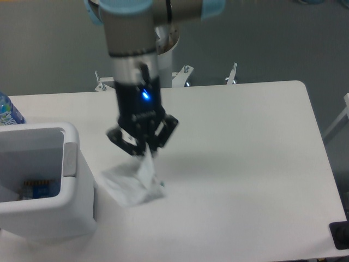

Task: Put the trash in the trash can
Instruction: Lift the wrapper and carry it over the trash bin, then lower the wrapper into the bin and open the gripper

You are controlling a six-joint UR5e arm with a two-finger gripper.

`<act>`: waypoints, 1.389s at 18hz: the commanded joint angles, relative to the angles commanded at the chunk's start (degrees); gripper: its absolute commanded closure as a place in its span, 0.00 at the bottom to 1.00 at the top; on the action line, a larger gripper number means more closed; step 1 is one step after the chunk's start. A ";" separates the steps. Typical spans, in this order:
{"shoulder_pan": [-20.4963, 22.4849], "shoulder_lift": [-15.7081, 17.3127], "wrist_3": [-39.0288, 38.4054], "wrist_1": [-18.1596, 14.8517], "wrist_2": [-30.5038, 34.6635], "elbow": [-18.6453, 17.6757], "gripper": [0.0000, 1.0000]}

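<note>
Partly blurred, hand (146, 154) pinches wrapper (132, 183) (bin (70, 158) cropped).

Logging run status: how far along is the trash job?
Done, it seems: a blue-and-red labelled item, likely the crushed bottle, lies in the bin. In hand: the gripper is shut on the wrapper, which hangs beside the bin, not yet over its opening. Left: carry it over the opening and release. The bottle behind the bin stays.
</note>
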 joint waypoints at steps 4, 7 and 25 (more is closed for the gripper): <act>-5.54 -0.35 0.09 0.00 0.08 -0.70 0.96; -8.97 -1.05 0.09 0.17 -0.09 -0.79 0.96; -12.32 -2.55 2.46 0.44 1.66 -2.38 0.00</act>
